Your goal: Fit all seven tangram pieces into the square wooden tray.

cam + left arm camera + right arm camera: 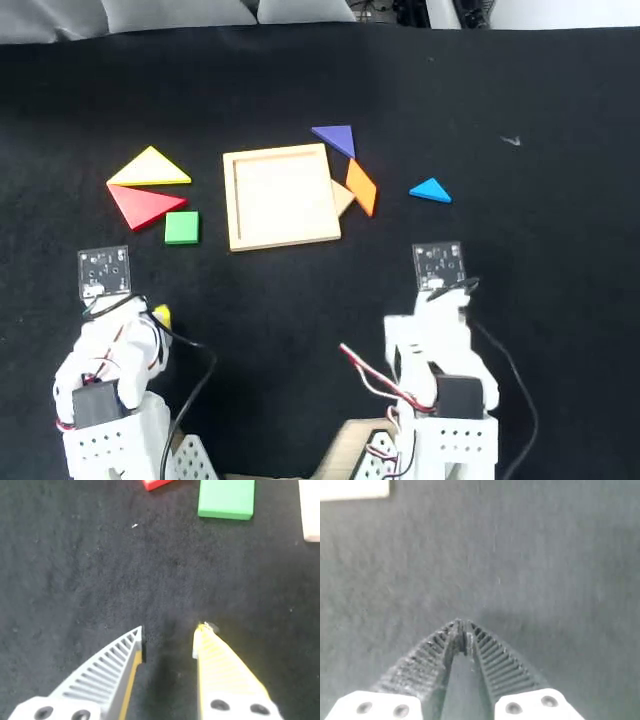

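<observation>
The square wooden tray (283, 196) lies with nothing in it on the black cloth. To its left are a yellow triangle (150, 168), a red triangle (143, 204) and a green square (182, 227). To its right lie a purple triangle (336, 138), an orange parallelogram (361, 186), a small tan triangle (343, 197) and a blue triangle (430, 190). My left gripper (171, 630) is open over bare cloth, short of the green square (226, 499). My right gripper (462, 626) is shut on nothing, with a corner of the tray (354, 489) far ahead.
Both arms sit folded at the near edge, the left arm (110, 350) and the right arm (440, 350). The red triangle's tip (157, 484) and the tray's edge (311, 510) flank the green square. Open cloth stretches between arms and pieces.
</observation>
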Tool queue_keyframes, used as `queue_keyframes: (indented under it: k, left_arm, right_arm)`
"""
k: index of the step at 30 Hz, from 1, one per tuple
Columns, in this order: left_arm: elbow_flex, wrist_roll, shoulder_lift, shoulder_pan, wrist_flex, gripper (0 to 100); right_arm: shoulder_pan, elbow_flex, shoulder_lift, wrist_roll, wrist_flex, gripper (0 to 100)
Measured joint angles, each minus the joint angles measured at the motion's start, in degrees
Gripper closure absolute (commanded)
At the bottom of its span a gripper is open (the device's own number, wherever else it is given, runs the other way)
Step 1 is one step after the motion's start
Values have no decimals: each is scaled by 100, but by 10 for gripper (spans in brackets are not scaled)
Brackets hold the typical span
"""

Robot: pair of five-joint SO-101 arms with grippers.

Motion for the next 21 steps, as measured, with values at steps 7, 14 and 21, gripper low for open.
queue_keyframes:
  k: [7, 14, 21]
  left_arm:
    - [0, -1503, 0, 220, -844, 819]
    - [-396, -1222, 0, 149, -2391, 816]
    - [-2286, -1116, 132, 809, -1582, 816]
  right_arm:
    - [-9, 0, 0, 0, -1521, 983]
    - [-9, 0, 0, 1345, -2725, 983]
    - [-422, 9, 0, 1301, -3604, 983]
